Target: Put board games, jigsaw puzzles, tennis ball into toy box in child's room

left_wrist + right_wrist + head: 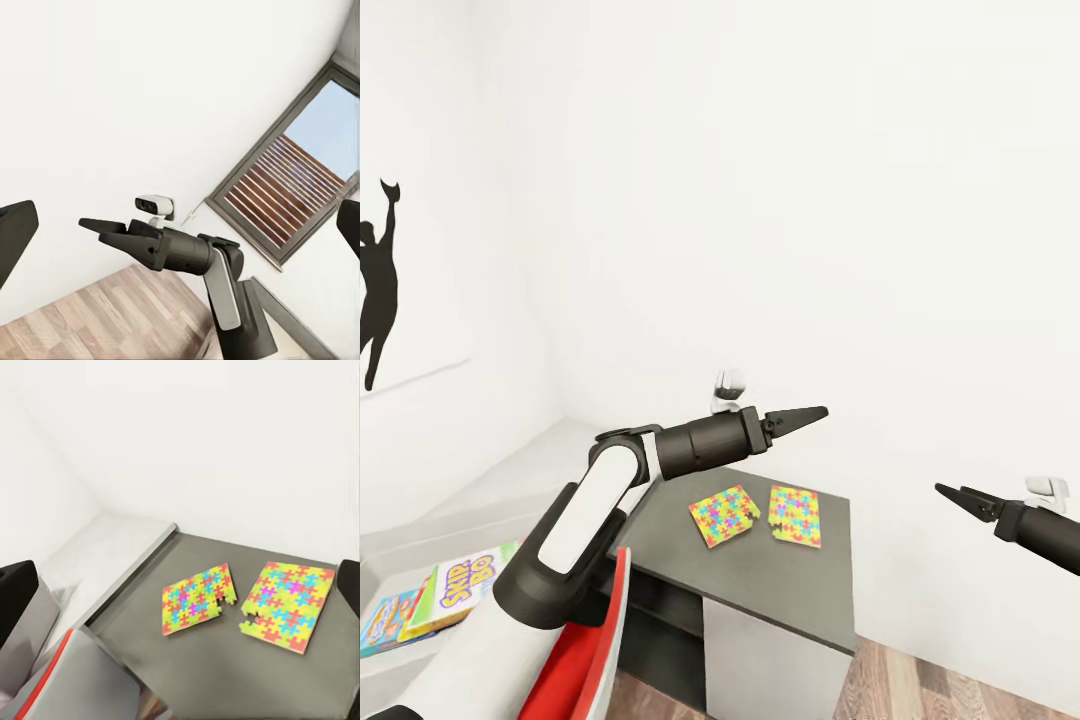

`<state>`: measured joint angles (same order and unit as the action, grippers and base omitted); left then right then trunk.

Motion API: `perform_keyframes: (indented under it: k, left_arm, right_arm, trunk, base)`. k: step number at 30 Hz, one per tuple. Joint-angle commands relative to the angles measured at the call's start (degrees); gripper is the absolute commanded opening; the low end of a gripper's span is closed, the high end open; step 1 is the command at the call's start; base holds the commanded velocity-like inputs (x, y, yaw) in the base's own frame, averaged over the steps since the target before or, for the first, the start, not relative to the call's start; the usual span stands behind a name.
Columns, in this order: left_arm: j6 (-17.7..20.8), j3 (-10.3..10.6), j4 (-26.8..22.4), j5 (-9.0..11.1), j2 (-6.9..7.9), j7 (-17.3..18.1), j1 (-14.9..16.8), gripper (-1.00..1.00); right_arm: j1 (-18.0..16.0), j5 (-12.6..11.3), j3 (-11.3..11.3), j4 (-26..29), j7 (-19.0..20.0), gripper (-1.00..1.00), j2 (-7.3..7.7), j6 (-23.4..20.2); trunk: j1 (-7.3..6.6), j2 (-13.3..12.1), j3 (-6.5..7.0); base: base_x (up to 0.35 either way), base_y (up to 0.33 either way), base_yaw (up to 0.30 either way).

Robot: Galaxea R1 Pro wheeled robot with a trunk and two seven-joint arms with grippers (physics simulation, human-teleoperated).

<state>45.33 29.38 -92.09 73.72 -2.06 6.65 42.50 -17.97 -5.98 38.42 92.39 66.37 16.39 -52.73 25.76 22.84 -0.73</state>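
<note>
Two jigsaw puzzles (pixel 725 516) (pixel 796 516) lie flat side by side on the dark grey cabinet section of the table (pixel 680 520); they also show in the right wrist view (pixel 196 600) (pixel 291 604). At the lower left, a Skip-Bo board game (pixel 460 590) and a small blue one (pixel 385 620) lie in what looks like the light grey toy box (pixel 390 570). My left gripper (pixel 805 415) hovers open above the cabinet's back edge. My right gripper (pixel 960 495) hangs open in the air to the right of the cabinet. The tennis ball and the bed are out of view.
White walls meet in a corner behind the pale desk top (pixel 510 480). A black player silhouette (pixel 378 290) hangs on the left wall. Wood-plank floor (pixel 940 690) lies right of the cabinet. A dark-framed window (pixel 292 195) shows in the left wrist view.
</note>
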Motion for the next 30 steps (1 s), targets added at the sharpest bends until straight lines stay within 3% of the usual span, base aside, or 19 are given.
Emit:
perform_keyframes:
  k: [1, 30]
  left_arm:
    - [0.2, -0.06, 0.03, -0.15, -0.01, 0.23, 0.04, 1.0]
    - [0.2, -0.11, 0.05, -0.15, 0.12, 0.17, 0.04, 1.0]
  right_arm:
    - [-0.04, -0.17, 0.04, -0.01, 0.07, 1.0, 0.01, -0.34]
    - [-0.04, -0.17, -0.01, -0.01, 0.07, 1.0, 0.03, -0.34]
  trunk:
    - [0.03, 0.08, -0.02]
    - [0.03, 0.08, 1.62]
  base:
    - [0.0, 0.0, -0.245]
    - [0.0, 0.0, -0.245]
